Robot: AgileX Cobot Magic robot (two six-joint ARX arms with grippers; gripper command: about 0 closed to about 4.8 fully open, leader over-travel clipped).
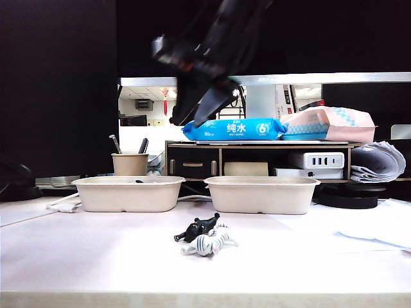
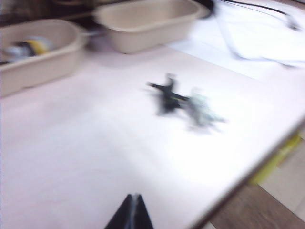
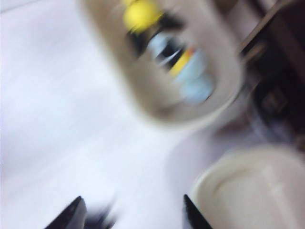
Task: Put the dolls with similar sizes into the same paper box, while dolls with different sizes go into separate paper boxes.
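I am holding my right hand (image 3: pixel 131 212) part open high above the table in front of the boxes; the left box (image 1: pixel 128 193) is carrying both bigger dolls (image 3: pixel 167 52); my left hand (image 2: pixel 134 213) is closed.

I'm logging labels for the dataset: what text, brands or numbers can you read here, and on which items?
"纯水" on the blue plastic wet-wipes pack on the shelf.
"6" in a white circle on that pack.
Small print beneath: too small to read.
Pink-and-white soft pack beside it: no legible text.
Both wrist views: too blurred; nothing readable.
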